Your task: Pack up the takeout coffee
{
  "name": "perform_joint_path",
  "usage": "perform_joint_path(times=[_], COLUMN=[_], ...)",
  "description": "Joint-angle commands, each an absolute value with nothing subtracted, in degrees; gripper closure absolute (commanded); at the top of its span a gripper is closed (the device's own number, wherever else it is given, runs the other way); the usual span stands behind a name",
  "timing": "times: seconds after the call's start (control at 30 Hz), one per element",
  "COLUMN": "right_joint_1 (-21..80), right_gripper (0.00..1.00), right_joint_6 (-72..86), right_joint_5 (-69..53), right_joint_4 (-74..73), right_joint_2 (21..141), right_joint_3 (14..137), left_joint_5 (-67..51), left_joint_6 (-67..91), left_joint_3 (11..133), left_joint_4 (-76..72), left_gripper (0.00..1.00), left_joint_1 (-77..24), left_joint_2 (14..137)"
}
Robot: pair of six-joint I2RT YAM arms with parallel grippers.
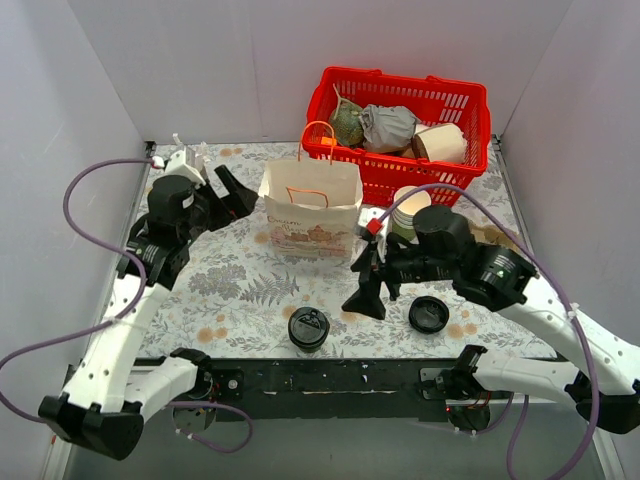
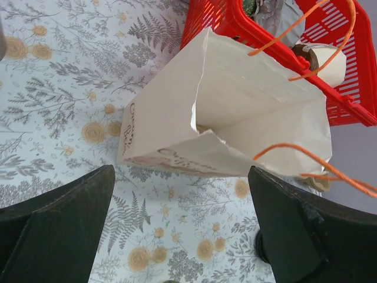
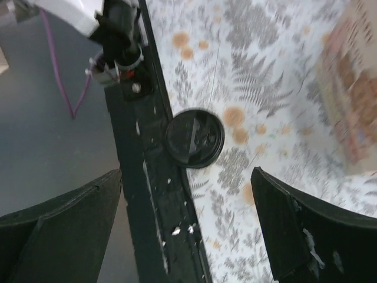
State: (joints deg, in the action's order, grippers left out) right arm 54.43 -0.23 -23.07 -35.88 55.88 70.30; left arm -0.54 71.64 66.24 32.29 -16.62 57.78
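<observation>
While the takeout coffee (image 1: 308, 328) is showing only its lid at lower centre, left gripper (image 1: 226, 178) and right gripper (image 1: 362, 282) are gaping wide, empty.

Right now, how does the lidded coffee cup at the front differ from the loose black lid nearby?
The takeout coffee is a cup with its lid on, standing; the loose lid lies flat with no cup. The takeout coffee sits by the front rail; the loose lid lies farther right. Both are round, black-topped, outside the paper bag.
</observation>
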Motion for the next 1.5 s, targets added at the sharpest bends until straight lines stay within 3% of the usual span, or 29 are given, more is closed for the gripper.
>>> perform_joint_path(times=[0.0, 0.27, 0.53, 1.47], right_joint_1=[57.6, 65.6, 66.7, 67.1], right_gripper=[0.02, 0.14, 0.27, 0.43], right_joint_6=[3.9, 9.1, 4.0, 1.1], right_joint_5=[-20.7, 3.0, 2.4, 0.4], right_joint_4=[-40.2, -30.3, -28.7, -26.7], right_joint_2=[60.8, 70.5, 76.7, 84.2], right_joint_3=[66.8, 65.5, 66.4, 67.6], left_joint_5=[3.2, -2.3, -3.0, -5.1], left_joint_6=[72.4, 71.9, 70.8, 69.6], left_joint_3=[63.1, 58.1, 56.7, 55.1], left_joint_4=[39.9, 40.9, 41.0, 39.7], left_gripper=[0.02, 0.02, 0.02, 0.02], left_joint_1=[-16.7, -16.7, -16.7, -16.7], left_joint_2=[50.3, 45.1, 44.0, 43.4])
